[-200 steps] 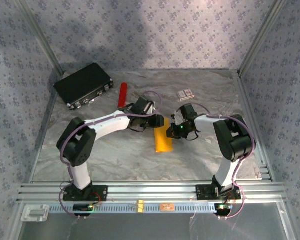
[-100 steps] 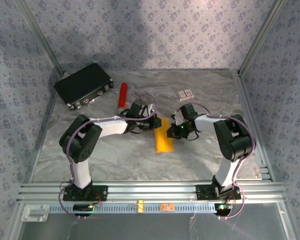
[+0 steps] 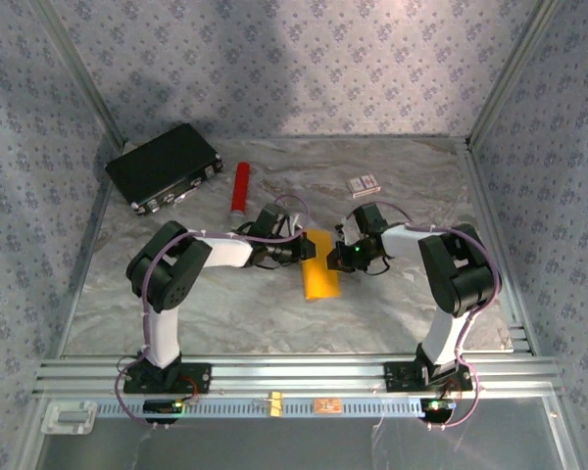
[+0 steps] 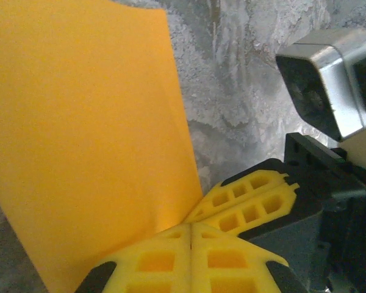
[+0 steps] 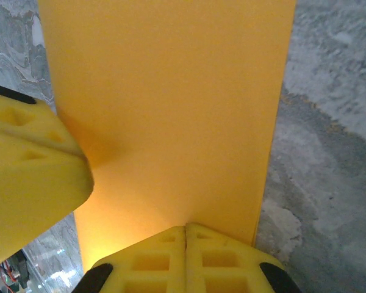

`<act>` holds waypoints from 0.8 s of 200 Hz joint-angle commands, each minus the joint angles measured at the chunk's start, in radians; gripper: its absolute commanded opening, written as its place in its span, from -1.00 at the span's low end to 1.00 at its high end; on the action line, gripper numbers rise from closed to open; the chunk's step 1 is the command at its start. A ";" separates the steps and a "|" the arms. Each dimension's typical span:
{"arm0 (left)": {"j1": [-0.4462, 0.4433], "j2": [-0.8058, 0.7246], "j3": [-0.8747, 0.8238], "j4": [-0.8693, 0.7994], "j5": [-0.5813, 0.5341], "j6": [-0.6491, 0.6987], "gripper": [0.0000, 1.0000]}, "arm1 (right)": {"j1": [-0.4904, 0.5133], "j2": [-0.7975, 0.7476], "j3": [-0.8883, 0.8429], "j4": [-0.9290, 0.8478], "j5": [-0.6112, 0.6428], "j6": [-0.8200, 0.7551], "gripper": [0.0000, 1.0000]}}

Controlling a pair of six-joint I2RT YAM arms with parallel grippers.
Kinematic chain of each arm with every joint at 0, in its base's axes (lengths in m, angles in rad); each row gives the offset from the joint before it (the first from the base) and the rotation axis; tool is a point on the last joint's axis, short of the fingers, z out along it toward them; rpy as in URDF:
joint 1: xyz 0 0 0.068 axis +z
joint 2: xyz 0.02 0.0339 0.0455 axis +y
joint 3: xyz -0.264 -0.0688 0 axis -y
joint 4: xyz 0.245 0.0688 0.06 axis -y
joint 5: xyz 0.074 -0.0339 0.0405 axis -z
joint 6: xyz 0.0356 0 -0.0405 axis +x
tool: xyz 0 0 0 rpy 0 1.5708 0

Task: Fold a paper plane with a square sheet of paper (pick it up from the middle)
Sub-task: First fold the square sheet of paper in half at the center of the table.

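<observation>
The paper (image 3: 320, 264) lies on the table (image 3: 216, 304) as a narrow orange strip (a sheet folded in half, by its look, and no dart yet), and both grippers meet over its far half. The left gripper (image 3: 296, 251) comes in from the strip's left side with its fingers (image 4: 152, 262) pressed together, no gap along the seam. Seen from that wrist, the paper spreads away ahead and to the left of the tips, and its near corner runs right up to them. The right gripper (image 3: 345, 257) comes in from the other side, its fingers (image 5: 226, 262) likewise squeezed tight. The strip runs straight out ahead from under those tips, and one left finger hovers just over the paper just ahead and to their left, so the two pairs of tips are all but touching. I cannot tell whether either pair has a layer of paper nipped between its pads or not. My reading is that the centre fold is being set or held, with the nose folds not yet begun. The next move would call for one pair of tips to pin the strip while the other gets under a single thin edge just ahead of it. It should lift gently, since the paper looks likely to slide or buckle.
</observation>
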 commanded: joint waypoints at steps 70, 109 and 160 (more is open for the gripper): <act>0.016 0.041 -0.052 0.037 -0.006 0.046 -1.00 | 0.002 0.038 -0.042 -0.069 0.122 0.029 -1.00; 0.027 0.038 -0.078 0.023 -0.011 0.057 -0.99 | 0.008 0.036 -0.052 -0.060 0.133 0.041 -1.00; 0.024 -0.037 0.013 -0.091 -0.009 0.073 -0.84 | 0.011 0.027 -0.051 -0.068 0.150 0.046 -1.00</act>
